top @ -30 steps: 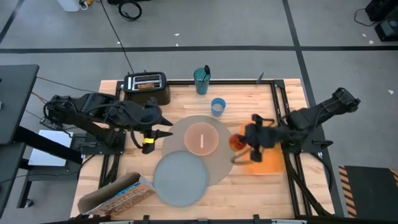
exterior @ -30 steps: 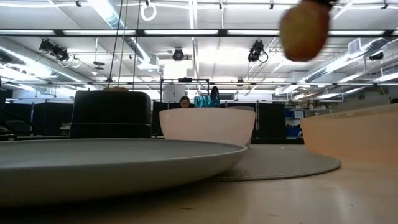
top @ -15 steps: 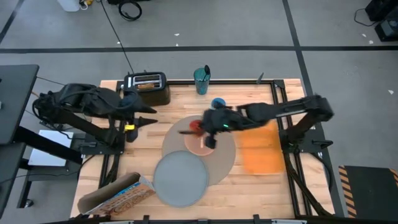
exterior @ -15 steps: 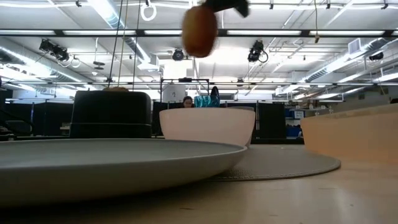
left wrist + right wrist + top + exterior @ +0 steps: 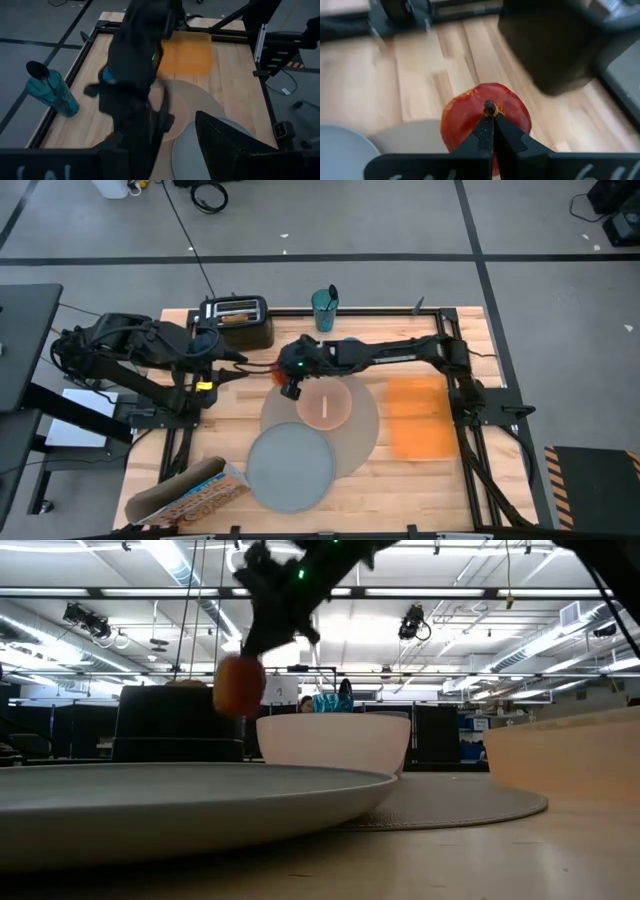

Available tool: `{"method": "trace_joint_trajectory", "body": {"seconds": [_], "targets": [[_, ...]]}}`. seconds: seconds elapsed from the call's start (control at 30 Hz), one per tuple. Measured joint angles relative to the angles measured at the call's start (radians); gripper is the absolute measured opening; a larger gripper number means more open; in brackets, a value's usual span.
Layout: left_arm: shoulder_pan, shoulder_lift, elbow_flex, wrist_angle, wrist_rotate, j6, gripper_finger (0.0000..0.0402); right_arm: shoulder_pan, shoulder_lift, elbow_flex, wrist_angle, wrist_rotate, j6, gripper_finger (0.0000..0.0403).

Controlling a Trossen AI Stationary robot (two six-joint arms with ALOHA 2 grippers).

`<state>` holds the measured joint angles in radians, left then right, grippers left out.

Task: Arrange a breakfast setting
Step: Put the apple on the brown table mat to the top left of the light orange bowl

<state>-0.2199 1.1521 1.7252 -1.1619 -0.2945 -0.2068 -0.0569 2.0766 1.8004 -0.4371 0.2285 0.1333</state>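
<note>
A red apple [image 5: 465, 120] hangs from my right gripper [image 5: 490, 125], which is shut on its stem. In the high view the right gripper [image 5: 287, 375] is just past the far-left rim of the round placemat [image 5: 358, 438], near the black toaster [image 5: 235, 322]. On the placemat stands the pink bowl [image 5: 323, 402]. The grey plate [image 5: 289, 468] overlaps the placemat's near edge. The light-blue cup [image 5: 350, 343] is mostly hidden under the right arm. My left gripper [image 5: 238, 367] stands open and holds nothing, left of the apple. My right gripper pinches the apple's stem [image 5: 490, 106] between its two fingertips. The fingers slant down from the table's right side. The apple [image 5: 238, 685] hangs below them, stem up, clear of the table and about level with the bowl's rim [image 5: 333, 720].
A toast slice [image 5: 238, 308] sits in the toaster's slot. A teal cup [image 5: 324, 310] stands at the far edge. An orange rectangular mat [image 5: 418, 415] lies on the right. A cereal box [image 5: 190, 492] lies at the near left corner.
My right gripper has swept from above the orange mat toward the table's left edge, over the bowl, and has come lower, with the apple hanging from it. My left gripper has drawn back toward the table's left edge.
</note>
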Motion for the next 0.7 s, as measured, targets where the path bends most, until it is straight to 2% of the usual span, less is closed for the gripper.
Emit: {"method": "trace_joint_trajectory", "body": {"seconds": [0.3,0.5,0.7], "targets": [[0.010,-0.029,0.000,-0.003,0.000,0.085,0.0164,-0.024,0.131,0.000,0.006,-0.024,0.002,0.0007],[0.011,-0.056,0.000,-0.003,0.000,0.113,0.0164,-0.025,0.148,0.002,0.021,-0.020,0.027,0.0008],[0.011,-0.070,0.000,-0.002,0.000,0.133,0.0164,-0.025,0.145,0.000,0.040,-0.017,0.029,0.0042]]}}
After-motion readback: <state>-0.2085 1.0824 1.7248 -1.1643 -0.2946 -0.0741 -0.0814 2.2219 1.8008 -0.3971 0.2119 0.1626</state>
